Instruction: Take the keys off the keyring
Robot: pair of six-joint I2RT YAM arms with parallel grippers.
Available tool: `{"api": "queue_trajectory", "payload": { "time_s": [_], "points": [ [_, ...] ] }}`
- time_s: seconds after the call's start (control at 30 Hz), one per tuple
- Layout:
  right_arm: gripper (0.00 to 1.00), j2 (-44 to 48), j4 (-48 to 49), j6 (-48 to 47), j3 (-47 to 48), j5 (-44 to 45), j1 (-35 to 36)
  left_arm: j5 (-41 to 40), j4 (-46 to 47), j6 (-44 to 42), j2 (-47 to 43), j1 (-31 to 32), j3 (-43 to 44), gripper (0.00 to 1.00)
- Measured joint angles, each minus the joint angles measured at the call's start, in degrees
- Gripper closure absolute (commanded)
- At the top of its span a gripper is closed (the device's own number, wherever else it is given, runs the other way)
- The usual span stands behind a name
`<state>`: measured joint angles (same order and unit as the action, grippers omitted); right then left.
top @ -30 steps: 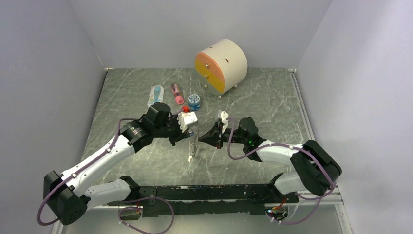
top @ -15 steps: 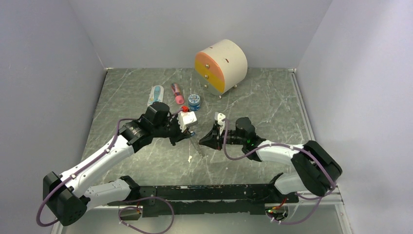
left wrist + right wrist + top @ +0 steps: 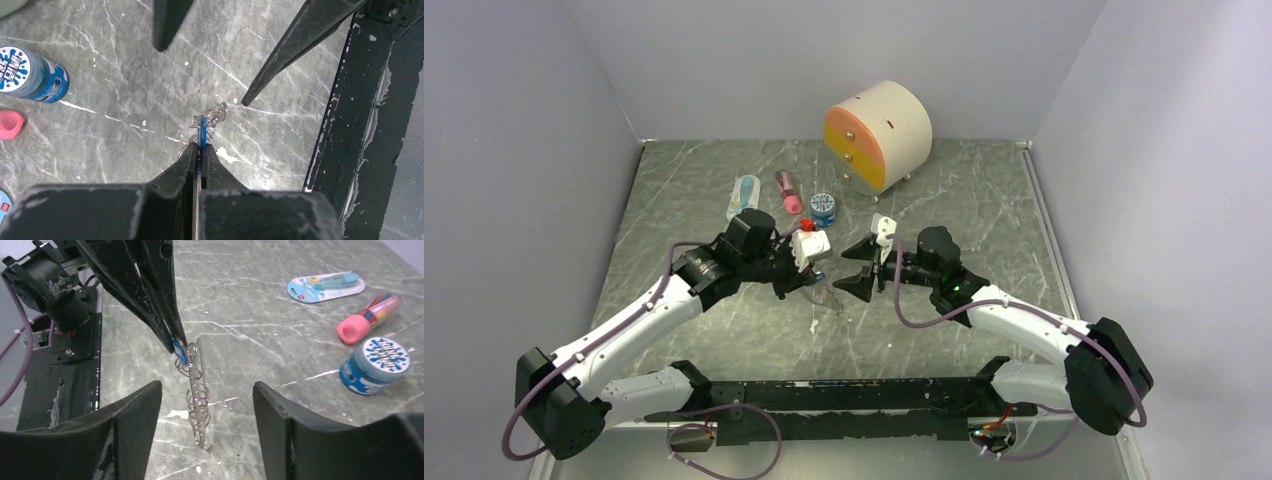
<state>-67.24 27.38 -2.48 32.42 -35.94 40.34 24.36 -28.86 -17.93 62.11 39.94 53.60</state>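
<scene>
My left gripper (image 3: 200, 148) is shut on a small blue key (image 3: 203, 129), seen edge-on between its fingertips. From that key hangs the keyring (image 3: 197, 405), a coil of thin silvery wire loops with a pale strip, its lower end in the air above the table. The blue key (image 3: 178, 352) shows under the left fingers (image 3: 150, 300) in the right wrist view. My right gripper (image 3: 206, 387) stands open, one finger on either side of the hanging keyring and touching nothing. From above, the right gripper (image 3: 850, 268) sits just right of the keyring (image 3: 829, 297).
A round blue tin (image 3: 823, 208), a pink-capped tube (image 3: 787, 191) and a pale blue oval pack (image 3: 743, 195) lie behind the grippers. A cream and orange drawer unit (image 3: 879, 135) stands at the back. The black base rail (image 3: 360, 125) runs along the near edge.
The right gripper has opened, let go of the keyring and moved up slightly. The keyring now dangles from the left gripper alone, about as high as before.
</scene>
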Motion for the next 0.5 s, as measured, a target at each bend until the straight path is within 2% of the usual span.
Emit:
{"api": "queue_trajectory", "payload": {
  "time_s": [0.13, 0.23, 0.37, 0.5],
  "points": [
    [0.26, 1.09, -7.28, -3.54, 3.76, 0.0, 0.0, 0.24, -0.2, -0.44, 0.0, 0.0, 0.0, 0.97],
    [0.31, 1.81, -11.47, -7.43, 5.51, -1.81, -0.55, 0.42, -0.63, -0.79, 0.0, 0.0, 0.0, 0.97],
    [0.37, 0.7, -15.8, -13.18, 7.76, -8.81, -2.95, 1.11, -1.05, -1.09, -0.04, 0.0, 0.0, 0.97],
    [0.44, -4.5, -21.42, -19.74, 12.94, -16.26, -4.02, 1.64, -1.36, -1.51, -0.28, 0.0, 0.0, 0.97]
  ]
}}
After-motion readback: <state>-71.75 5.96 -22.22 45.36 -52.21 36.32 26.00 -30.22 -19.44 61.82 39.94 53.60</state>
